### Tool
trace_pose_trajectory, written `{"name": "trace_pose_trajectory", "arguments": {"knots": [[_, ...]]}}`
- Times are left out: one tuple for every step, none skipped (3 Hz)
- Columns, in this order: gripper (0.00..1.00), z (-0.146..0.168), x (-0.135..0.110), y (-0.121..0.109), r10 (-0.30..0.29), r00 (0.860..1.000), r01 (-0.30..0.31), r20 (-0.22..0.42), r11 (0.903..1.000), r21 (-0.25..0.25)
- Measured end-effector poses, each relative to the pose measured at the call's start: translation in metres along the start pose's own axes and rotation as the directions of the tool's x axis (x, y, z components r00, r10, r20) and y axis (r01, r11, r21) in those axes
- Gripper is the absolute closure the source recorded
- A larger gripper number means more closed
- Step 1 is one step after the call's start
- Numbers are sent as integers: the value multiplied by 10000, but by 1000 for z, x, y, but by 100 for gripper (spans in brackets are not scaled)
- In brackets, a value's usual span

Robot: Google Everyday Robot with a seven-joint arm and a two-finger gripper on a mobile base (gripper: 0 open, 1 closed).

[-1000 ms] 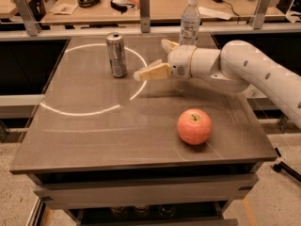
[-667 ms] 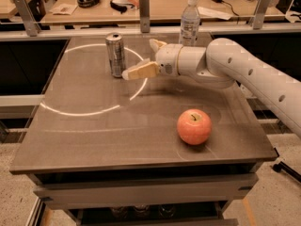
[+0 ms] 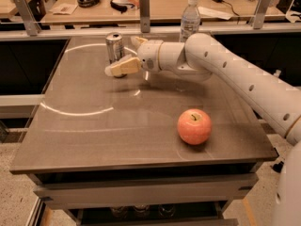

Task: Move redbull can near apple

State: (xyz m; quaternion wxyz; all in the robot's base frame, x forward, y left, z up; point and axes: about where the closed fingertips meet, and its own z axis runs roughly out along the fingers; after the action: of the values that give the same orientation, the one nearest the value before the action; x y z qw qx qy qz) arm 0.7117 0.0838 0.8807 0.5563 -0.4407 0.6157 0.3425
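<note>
The redbull can [image 3: 114, 45] stands upright at the back left of the table, silver-grey with a shiny top. The apple [image 3: 194, 126], pinkish-red with a yellowish patch at its stem, sits at the front right, far from the can. My gripper [image 3: 122, 55] has reached in from the right and is open at the can. One tan finger [image 3: 123, 67] crosses in front of the can's lower part. The other finger [image 3: 137, 41] sits just behind and right of the can. The can rests on the table.
A clear plastic bottle [image 3: 190, 18] with a white cap stands at the table's back edge, behind my arm. The brown table [image 3: 94, 126] has a pale ring marked on it. A railing and a cluttered desk lie beyond the back edge.
My gripper has moved left, from right of the can to the can itself, so its fingers now straddle the can. The can and the apple have not moved.
</note>
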Motion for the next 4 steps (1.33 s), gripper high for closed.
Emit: {"name": "trace_pose_trajectory", "arguments": {"knots": [[18,24,-3,-1,-59,9999,63,102,9993,-358],[41,35,-5,-4,-186,9997,196,144,9976,-664],[65,32,-5,-7,-299,9995,307,100,9956,-885],[87,13,-14,-8,-378,9992,389,121,9931,-1106]]}}
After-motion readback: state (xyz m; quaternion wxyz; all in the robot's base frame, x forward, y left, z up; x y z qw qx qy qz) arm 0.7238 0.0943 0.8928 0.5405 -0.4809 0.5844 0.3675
